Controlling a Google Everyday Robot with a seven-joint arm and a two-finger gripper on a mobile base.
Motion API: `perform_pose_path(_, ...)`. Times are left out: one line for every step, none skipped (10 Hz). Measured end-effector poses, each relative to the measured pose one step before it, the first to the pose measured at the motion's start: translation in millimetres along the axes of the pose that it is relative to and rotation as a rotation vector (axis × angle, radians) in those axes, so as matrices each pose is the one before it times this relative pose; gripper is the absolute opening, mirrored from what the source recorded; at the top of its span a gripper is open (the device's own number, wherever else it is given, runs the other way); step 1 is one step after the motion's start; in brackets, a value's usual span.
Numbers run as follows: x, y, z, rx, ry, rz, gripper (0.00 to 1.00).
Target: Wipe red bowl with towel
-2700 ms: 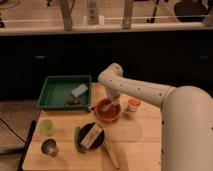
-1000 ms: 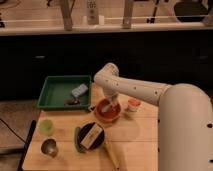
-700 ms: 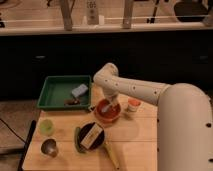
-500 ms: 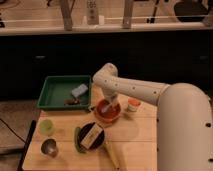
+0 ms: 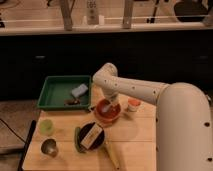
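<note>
The red bowl point(image 5: 107, 112) sits on the wooden table point(image 5: 135, 135), near the center. My gripper point(image 5: 109, 104) reaches down into the bowl from above, at the end of the white arm point(image 5: 145, 92) that comes in from the right. A pale towel point(image 5: 113, 106) shows at the gripper inside the bowl, near its middle.
A green tray point(image 5: 57, 95) at the back left holds a blue sponge point(image 5: 79, 91) and a small dark item. A small white cup point(image 5: 132, 105) stands right of the bowl. A dark green bowl with a box point(image 5: 90, 137), a green cup point(image 5: 46, 126), a metal cup point(image 5: 48, 147) and a corn cob point(image 5: 112, 153) lie in front.
The arm has shifted slightly left over the bowl, with the gripper staying down inside it. Nothing else on the table has moved.
</note>
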Motion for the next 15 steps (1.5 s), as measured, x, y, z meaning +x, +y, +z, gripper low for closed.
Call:
perform_pose_path(-2.37,-0.85,-0.34,-0.00132,0.00432,-0.00185,0.01)
perform_pose_path(-1.11,-1.28,-1.44,0.0048,-0.00222,-0.00538,0.01)
perform_pose_path(0.15,-1.1,-1.33,0.00622,-0.00361,-0.0107,0.01)
perform_pose_path(-3.67,-5.33,-2.17,0.01664,-0.01099,-0.01694,0.01)
perform_pose_path(-3.7,-4.17,-1.66,0.00912,-0.00538,-0.01568,0.01)
perform_pose_path(-7.44,-6.24,-1.9,0.01005,-0.00779,-0.02173,0.01)
perform_pose_path(-7.99,-6.57,-1.66,0.01028,-0.00887,-0.02387,0.01)
perform_pose_path(-11.52,-6.28,-1.42,0.00541,-0.01311,-0.03541,0.01)
perform_pose_path(-7.23,-1.99,0.08,0.00436,-0.0156,-0.0313,0.01)
perform_pose_path(-6.06,2.5,0.32,-0.0015,-0.00855,-0.02721,0.01)
perform_pose_path(-10.62,5.08,0.47,0.0074,-0.02054,-0.03156,0.01)
perform_pose_path(-4.08,11.4,1.71,-0.00764,-0.00699,-0.01812,0.01)
perform_pose_path(-3.32,8.4,0.94,-0.00173,-0.00844,-0.00972,0.01)
perform_pose_path(-1.18,15.66,2.35,-0.00406,-0.01019,-0.00957,0.01)
perform_pose_path(2.27,8.27,1.28,-0.00373,-0.00276,-0.00079,0.01)
